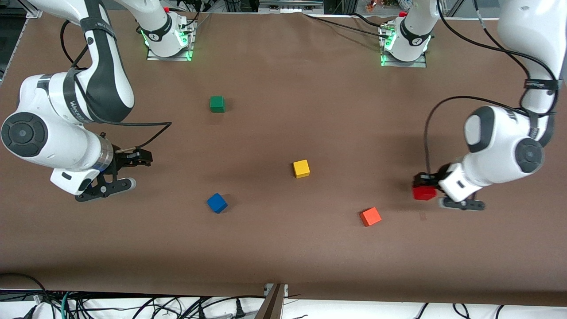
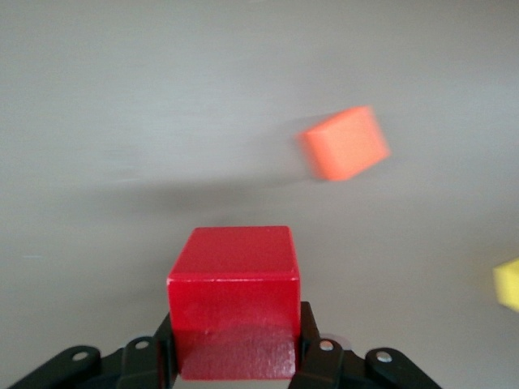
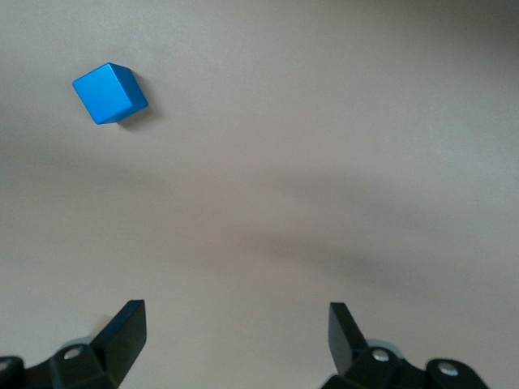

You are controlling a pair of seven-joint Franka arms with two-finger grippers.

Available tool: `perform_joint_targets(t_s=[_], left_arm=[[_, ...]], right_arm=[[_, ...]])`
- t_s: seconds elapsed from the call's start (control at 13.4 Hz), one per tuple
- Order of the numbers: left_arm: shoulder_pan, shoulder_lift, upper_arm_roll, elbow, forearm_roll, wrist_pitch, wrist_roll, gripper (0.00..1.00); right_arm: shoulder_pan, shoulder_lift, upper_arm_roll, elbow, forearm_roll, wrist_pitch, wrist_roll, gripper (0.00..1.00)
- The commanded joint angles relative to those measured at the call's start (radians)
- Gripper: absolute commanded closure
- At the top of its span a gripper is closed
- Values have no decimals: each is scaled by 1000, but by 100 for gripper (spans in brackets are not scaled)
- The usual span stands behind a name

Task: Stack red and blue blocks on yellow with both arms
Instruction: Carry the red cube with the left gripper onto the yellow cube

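**Red block gripped by left arm, blue and yellow untouched**

The red block (image 1: 424, 192) sits clamped between the left gripper (image 1: 426, 182) fingers, at the left arm's end of the table. The left wrist view shows the fingers pressed on two opposite faces, low on the cube (image 2: 233, 301), with most of it sticking out past the tips. The block is lifted clear of the table.

The yellow block (image 1: 301, 169) lies mid-table, bare on top, well apart from the red one. The blue block (image 1: 217, 203) rests nearer the front camera than yellow, toward the right arm's end, turned at an angle. An orange cube (image 1: 370, 216) lies between red and yellow, nearer the front camera than both. A green cube (image 1: 217, 103) is farther from the front camera, out of play.

The right gripper (image 1: 128, 170) hovers with jaws wide apart and empty, over bare table (image 1: 283, 257) near the right arm's end; blue shows off to one side in its wrist view (image 3: 110, 94).

Risks, judged:
- Shallow hold on red may let it pivot or slip in transit.
- Orange is close to the route to yellow; a low carry could knock it.
- An off-centre drop on yellow would topple or shove it.
- Blue's skewed pose needs wrist alignment, or the fingers hit corners.
- Both arms converging on yellow could collide.
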Motion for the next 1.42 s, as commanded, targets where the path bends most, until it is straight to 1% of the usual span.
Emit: perform_joint_targets(t_s=[0.0,0.07,0.15,0.3,0.37,0.52,0.67,0.9,0.97,1.2,1.35], left_arm=[[-159,39,8,76,-9,-19,-222,100],[-217,68,9,119,-6,-19,-323,100],[-272,91,11,151,23,-19,-391,100],[-351,133,16,199,71,-19,-535,100],[-400,154,20,201,81,-18,-609,100],[-486,192,46,204,149,-12,-747,100],[-536,222,46,214,151,1,-830,100],[-578,283,46,294,150,1,-921,100],[-584,292,48,305,151,1,-935,100],[-583,312,49,314,151,1,-938,100],[-584,325,49,326,151,1,-950,100]], right_arm=[[-6,-4,6,-10,-1,-5,-17,1],[-12,-4,6,-10,1,-5,-17,1],[-15,-4,6,-10,1,-5,-17,1],[-15,-4,6,-10,1,-5,-18,1],[-15,-3,7,-10,1,-5,-18,1],[-15,2,6,-10,1,-6,-18,1],[-16,2,6,-18,1,-6,-20,1],[-44,2,7,-44,7,6,-61,1],[-62,3,7,-53,24,10,-90,1],[-122,22,7,-53,122,12,-184,1],[-111,19,7,-50,117,18,-175,1]])
